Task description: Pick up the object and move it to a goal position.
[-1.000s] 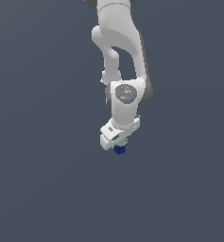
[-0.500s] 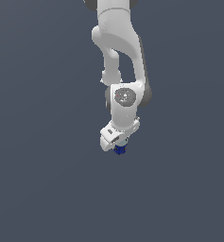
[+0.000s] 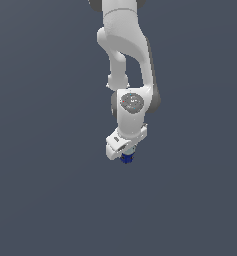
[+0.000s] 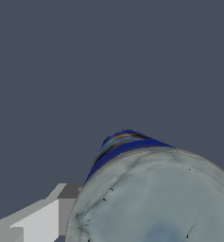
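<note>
The object [image 3: 126,159] is a small dark blue cylinder that pokes out just below the white arm's hand in the exterior view. In the wrist view it [image 4: 153,198] fills much of the picture: a pale grey-blue round top with a dark blue side behind it. My gripper [image 3: 125,156] is shut on the object, which still stands on the grey ground. One grey fingertip [image 4: 68,201] shows pressed against the object's side; the other finger is hidden behind the object.
A plain dark grey surface [image 3: 40,200] fills the whole scene. No other object, container or goal marker shows in either view. The white arm [image 3: 127,60] reaches down from the top of the exterior view.
The arm and the held object have barely moved over the last second; the hand sits about as high as before.
</note>
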Robot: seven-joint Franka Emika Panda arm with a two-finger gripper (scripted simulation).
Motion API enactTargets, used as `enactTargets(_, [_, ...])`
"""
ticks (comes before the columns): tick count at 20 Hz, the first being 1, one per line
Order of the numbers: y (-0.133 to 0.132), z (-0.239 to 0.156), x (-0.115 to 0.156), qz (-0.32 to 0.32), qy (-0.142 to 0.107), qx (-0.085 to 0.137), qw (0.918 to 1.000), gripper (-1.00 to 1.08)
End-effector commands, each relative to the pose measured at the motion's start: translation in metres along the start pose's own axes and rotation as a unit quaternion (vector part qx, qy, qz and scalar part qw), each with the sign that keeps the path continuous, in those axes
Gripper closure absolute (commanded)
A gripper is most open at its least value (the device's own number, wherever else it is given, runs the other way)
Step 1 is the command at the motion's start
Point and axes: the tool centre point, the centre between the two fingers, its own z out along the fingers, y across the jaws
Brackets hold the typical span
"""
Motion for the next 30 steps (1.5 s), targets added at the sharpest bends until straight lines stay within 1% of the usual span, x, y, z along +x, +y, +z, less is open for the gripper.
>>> enactTargets(1, [0.008,-0.002,-0.002,0.001,0.000,-0.001,1.0000,1.08])
enactTargets(4, [0.023,-0.004,-0.006,0.001,0.000,-0.001,1.0000,1.08])
enactTargets(7, [0.044,-0.007,-0.011,0.001,0.000,-0.001,1.0000,1.08])
enactTargets(11, [0.077,-0.013,-0.020,0.001,0.001,-0.001,1.0000,1.08])
enactTargets(21, [0.171,-0.027,-0.042,0.001,0.001,-0.001,1.0000,1.08])
enactTargets(26, [0.208,-0.033,-0.049,0.001,0.001,-0.001,1.0000,1.08])
enactTargets(30, [0.233,-0.037,-0.054,0.001,0.001,-0.001,1.0000,1.08])
